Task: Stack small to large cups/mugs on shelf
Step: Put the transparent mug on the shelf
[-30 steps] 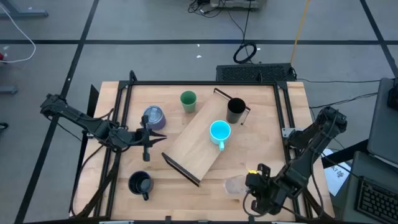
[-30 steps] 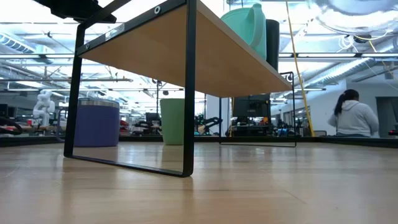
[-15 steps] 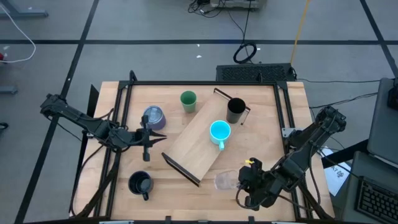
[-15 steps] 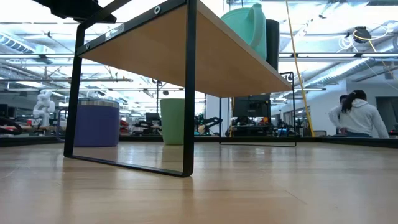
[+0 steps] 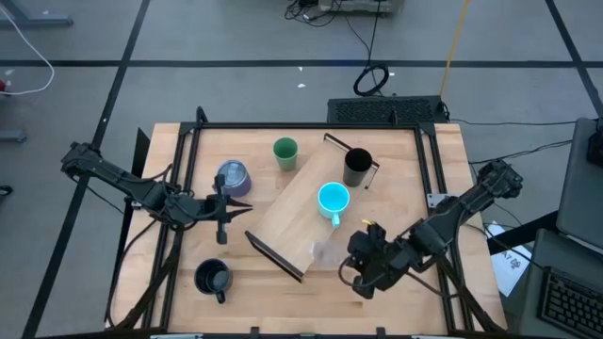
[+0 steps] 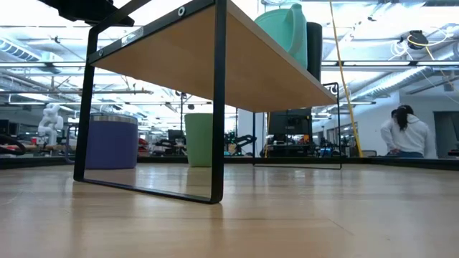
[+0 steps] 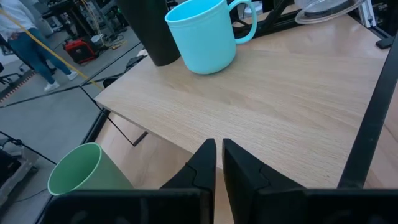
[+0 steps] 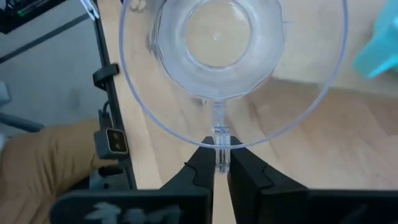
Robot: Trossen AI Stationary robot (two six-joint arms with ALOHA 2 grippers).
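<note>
The light-wood shelf stands aslant on the table on its black brackets. The cyan mug and the tall black mug stand on it. The green cup, the purplish mug and the squat black mug stand on the table. My right gripper is shut on the clear cup over the shelf's near end. My left gripper is shut and empty, left of the shelf beside the purplish mug. My right gripper pinches a thin clear tab at the cup's rim between its two fingers. The fingers slant down from the table's near right side. The cup hangs upright, mouth up, over the shelf's near end; I cannot tell whether its base touches the board.
Black frame rails run along the table's edges. The shelf's near bracket lies just beside the clear cup. Bare board lies between the clear cup and the cyan mug. A person is in the room far behind the table.
My right gripper has carried the clear cup from the table's near right corner toward the left and far edges, up to the shelf's near end. The cup has stayed upright in the hold.
</note>
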